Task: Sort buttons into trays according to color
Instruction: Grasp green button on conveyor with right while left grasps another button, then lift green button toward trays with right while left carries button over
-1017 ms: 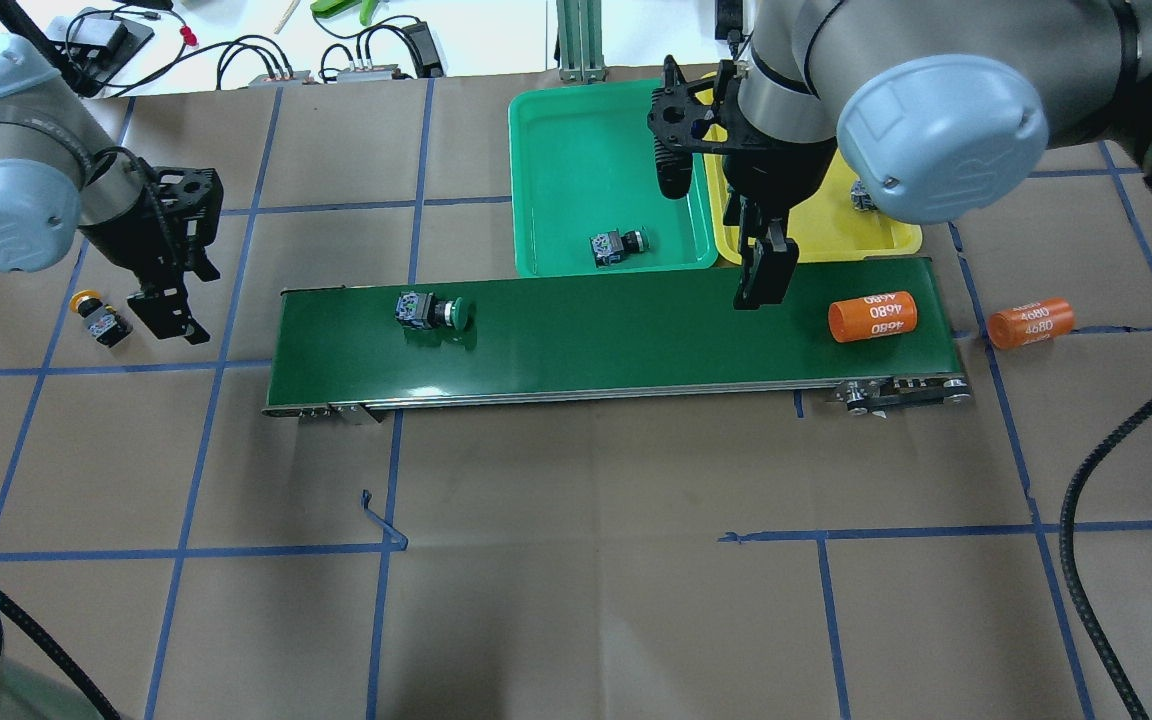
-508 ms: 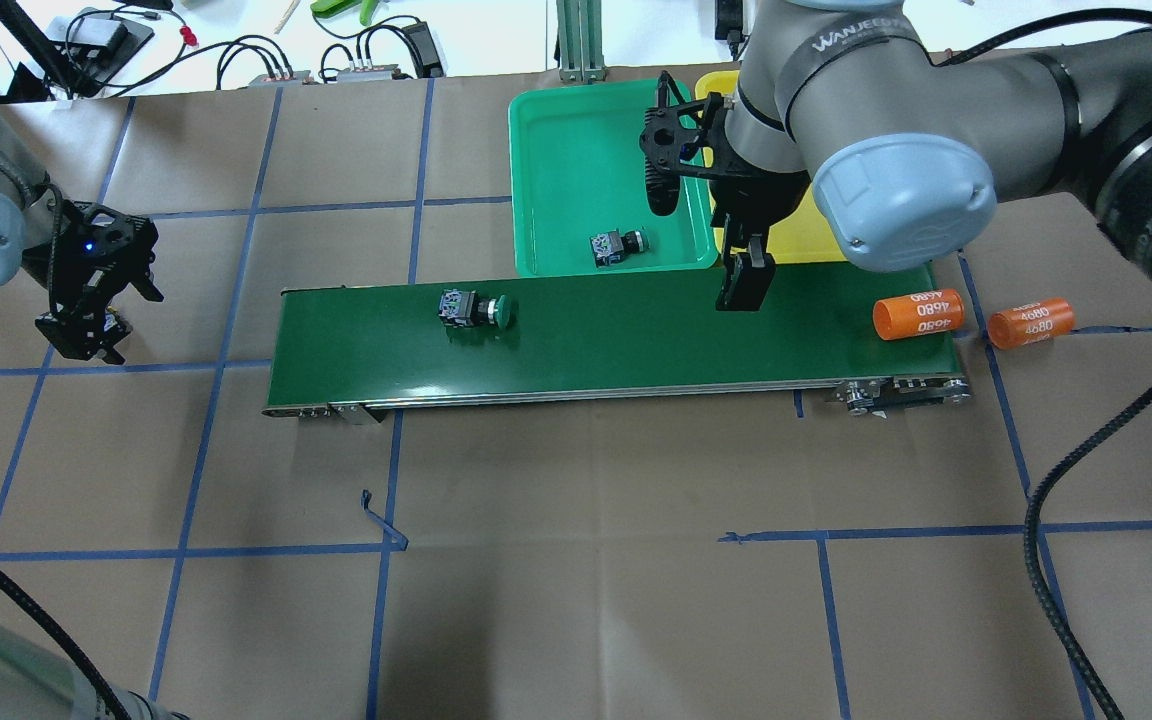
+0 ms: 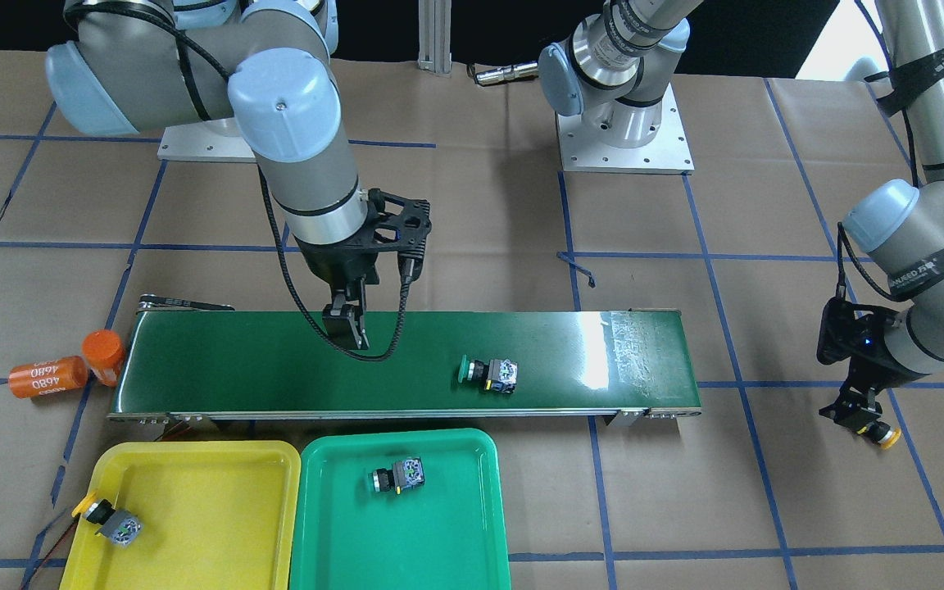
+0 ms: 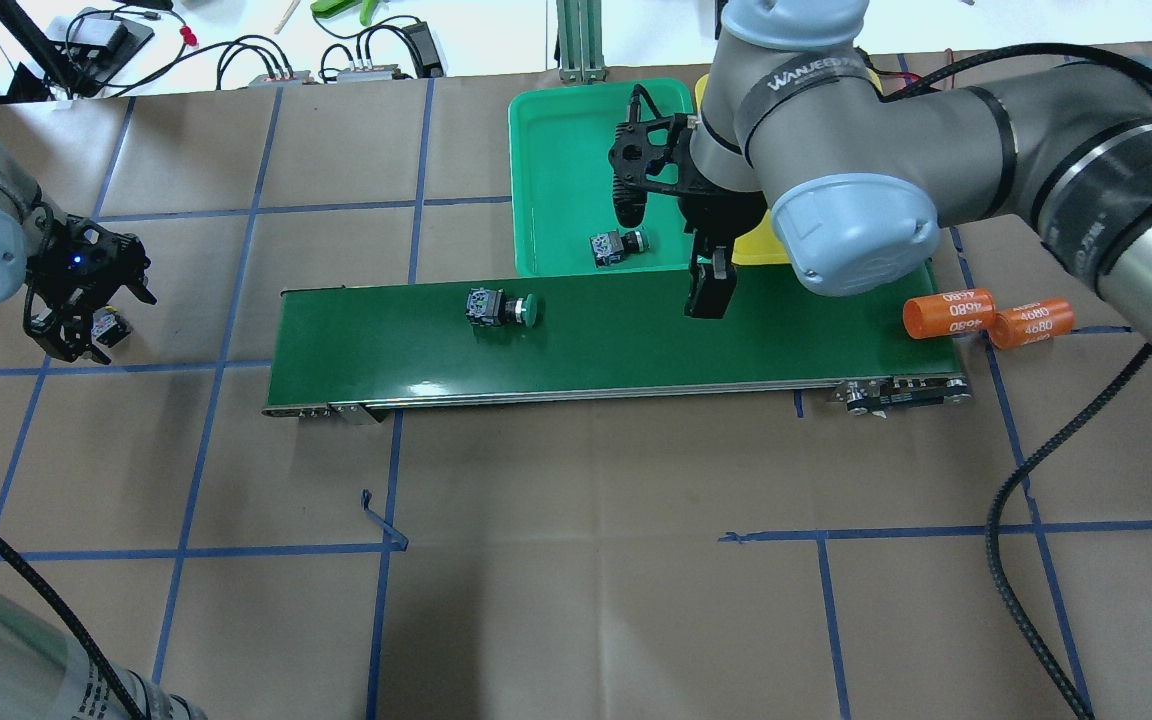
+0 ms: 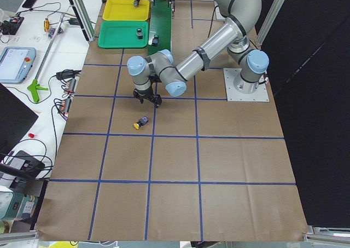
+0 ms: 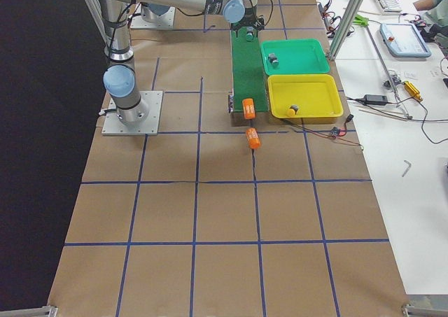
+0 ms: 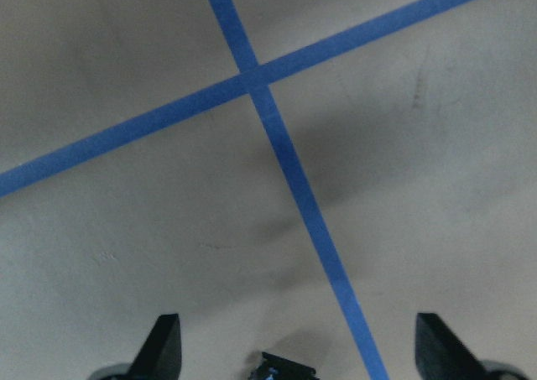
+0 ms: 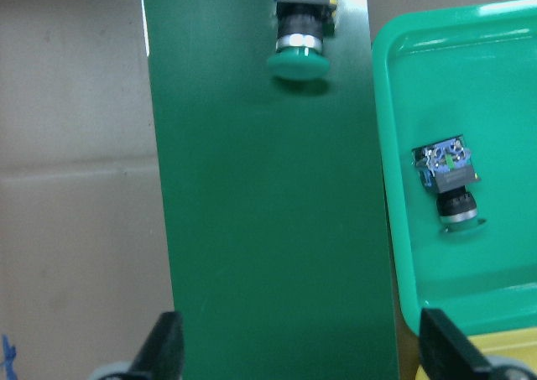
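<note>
A green-capped button [image 4: 501,307] lies on the dark green conveyor belt [image 4: 616,350] and shows at the top of the right wrist view [image 8: 300,28]. A second green button [image 4: 618,245] lies in the green tray [image 4: 556,130]. One yellow-capped button [image 3: 107,519] lies in the yellow tray [image 3: 193,557]. Another yellow button [image 3: 882,433] lies on the table at far left of the overhead view. My left gripper [image 3: 853,410] is open just above it. My right gripper [image 4: 708,290] is open and empty over the belt, right of the green button.
Two orange "4680" cylinders touch at the belt's right end: one [image 4: 948,313] on the belt's edge, one [image 4: 1033,322] on the table. My right arm hides most of the yellow tray in the overhead view. Cables and tools lie beyond the table's far edge.
The green button and the orange cylinder rode the belt to the right. My right gripper moved left along the belt. My left gripper moved left and down over the yellow button.
</note>
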### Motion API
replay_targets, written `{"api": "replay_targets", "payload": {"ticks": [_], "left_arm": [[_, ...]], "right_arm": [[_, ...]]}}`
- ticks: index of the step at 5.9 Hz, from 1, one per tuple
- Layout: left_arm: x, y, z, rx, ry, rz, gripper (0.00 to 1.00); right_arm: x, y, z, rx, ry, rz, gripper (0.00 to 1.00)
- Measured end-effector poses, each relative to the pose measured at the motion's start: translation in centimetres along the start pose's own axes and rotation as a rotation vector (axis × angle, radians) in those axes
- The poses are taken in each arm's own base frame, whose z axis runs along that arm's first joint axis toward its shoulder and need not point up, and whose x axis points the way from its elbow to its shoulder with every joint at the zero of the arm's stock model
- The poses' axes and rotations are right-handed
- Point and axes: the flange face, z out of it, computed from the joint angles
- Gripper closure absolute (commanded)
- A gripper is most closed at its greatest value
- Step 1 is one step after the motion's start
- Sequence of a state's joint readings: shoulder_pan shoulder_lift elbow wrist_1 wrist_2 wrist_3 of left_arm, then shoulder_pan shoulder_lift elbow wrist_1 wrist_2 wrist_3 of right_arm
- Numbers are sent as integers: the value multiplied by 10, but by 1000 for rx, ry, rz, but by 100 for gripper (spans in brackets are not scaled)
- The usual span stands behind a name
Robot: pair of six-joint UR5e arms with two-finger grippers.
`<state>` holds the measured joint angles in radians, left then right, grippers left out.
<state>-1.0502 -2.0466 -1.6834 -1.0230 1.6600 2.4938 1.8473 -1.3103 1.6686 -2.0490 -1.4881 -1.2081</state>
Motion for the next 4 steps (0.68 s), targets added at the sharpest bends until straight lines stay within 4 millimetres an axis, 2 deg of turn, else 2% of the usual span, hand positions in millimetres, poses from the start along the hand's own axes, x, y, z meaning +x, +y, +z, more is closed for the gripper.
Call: {"api": "replay_targets", "payload": {"ticks": [1, 3, 4], "left_arm": [[0, 15, 1, -20, -17, 16, 3], [-5, 36, 12, -45, -33, 63, 3], [-5, 44, 22, -60, -41, 89, 10]], "right_arm": [[-2, -20, 18, 11, 15, 9, 0], [-2, -45, 52, 28, 35, 22, 0], [0, -50, 66, 31, 41, 17, 0]]}}
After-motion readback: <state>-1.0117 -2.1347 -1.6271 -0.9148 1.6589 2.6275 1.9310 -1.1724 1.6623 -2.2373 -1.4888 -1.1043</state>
